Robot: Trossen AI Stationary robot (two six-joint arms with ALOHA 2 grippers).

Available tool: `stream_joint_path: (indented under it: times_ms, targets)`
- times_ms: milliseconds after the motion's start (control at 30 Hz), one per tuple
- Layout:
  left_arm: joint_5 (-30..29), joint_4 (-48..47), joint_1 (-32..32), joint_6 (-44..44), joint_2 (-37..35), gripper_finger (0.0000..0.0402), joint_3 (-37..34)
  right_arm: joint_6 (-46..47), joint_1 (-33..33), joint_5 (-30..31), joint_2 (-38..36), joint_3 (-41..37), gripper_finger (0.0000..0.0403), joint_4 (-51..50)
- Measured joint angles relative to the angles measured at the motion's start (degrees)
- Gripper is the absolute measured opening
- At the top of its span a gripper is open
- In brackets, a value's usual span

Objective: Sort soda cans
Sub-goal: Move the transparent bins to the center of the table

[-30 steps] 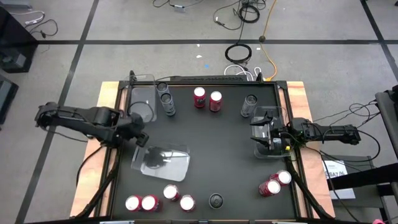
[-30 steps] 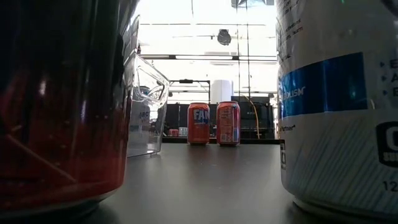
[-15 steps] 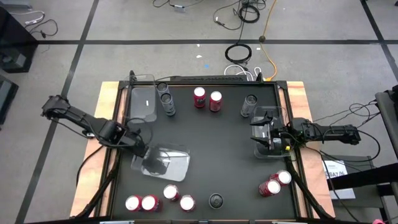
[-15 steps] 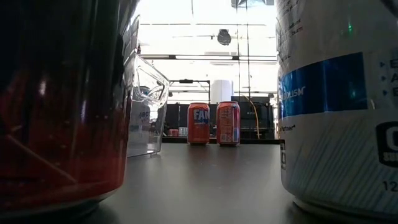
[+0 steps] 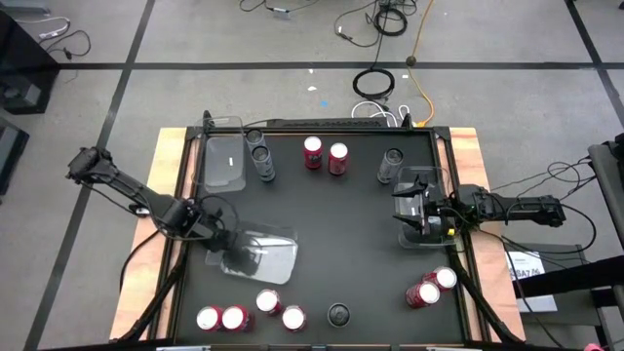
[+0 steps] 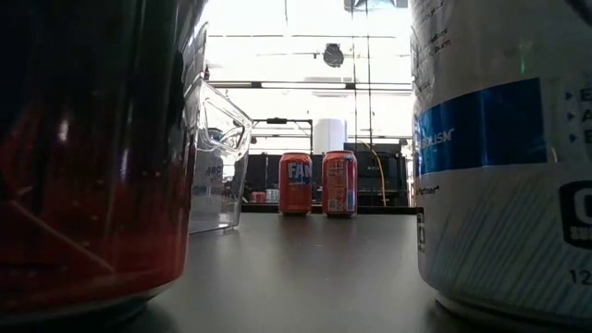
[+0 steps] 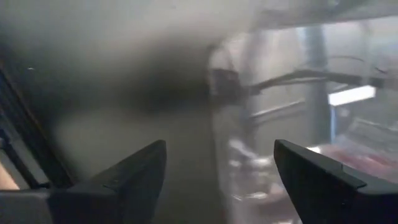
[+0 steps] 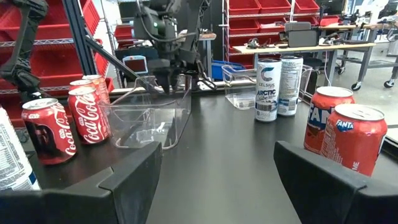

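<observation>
My left gripper (image 5: pixel 232 252) points down, open, at the left end of a clear bin (image 5: pixel 261 255) in the table's left middle. In the left wrist view the bin's wall (image 7: pixel 219 124) stands between the fingers of the left gripper (image 7: pixel 221 180), apart from both. Two orange-red soda cans (image 5: pixel 312 151) (image 5: pixel 337 158) and slim grey cans (image 5: pixel 261 156) (image 5: pixel 390 164) stand at the far side. Several red cans (image 5: pixel 234 318) and a dark can (image 5: pixel 337 314) stand along the near edge. My right gripper (image 5: pixel 403 213) waits open and level at the right edge.
A second clear bin (image 5: pixel 224 161) stands at the far left corner. Two more red cans (image 5: pixel 434 287) stand near the right front. In the low view a red can (image 6: pixel 92 185) and a white can (image 6: pixel 504 157) stand close to the camera.
My left gripper has gone toward the table's near edge, sinking to the left end of the middle bin, and has rolled about its own axis. Its fingers have stayed open. The bin and the cans have kept their places.
</observation>
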Motion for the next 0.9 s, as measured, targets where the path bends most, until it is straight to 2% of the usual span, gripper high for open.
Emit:
stream_joint_path:
  times_ms: [200, 400, 533, 833, 900]
  targets:
    - [3.09, 1.05, 0.06, -1.44, 0.15, 0.0264, -3.27, 0.0, 0.0, 0.01, -0.01, -0.01, 0.0303, -0.02]
    - [3.2, 2.43, 0.09, -1.5, 0.34, 0.0216, -4.98, 0.0, -0.02, 0.0, 0.01, 0.0, 0.0303, -0.02]
    - [3.17, 3.49, 0.09, -1.23, 0.31, 0.0165, -5.26, 0.0, -0.02, 0.01, 0.0, 0.0, 0.0303, -0.02]
    - [3.18, 3.5, 0.29, -1.5, 0.28, 0.0021, -5.23, 0.0, -0.02, 0.01, -0.01, -0.01, 0.0303, -0.02]
    - [3.33, 3.32, 0.89, -1.94, 0.28, 0.0011, -5.2, 0.0, -0.01, 0.01, 0.01, -0.01, 0.0303, -0.01]
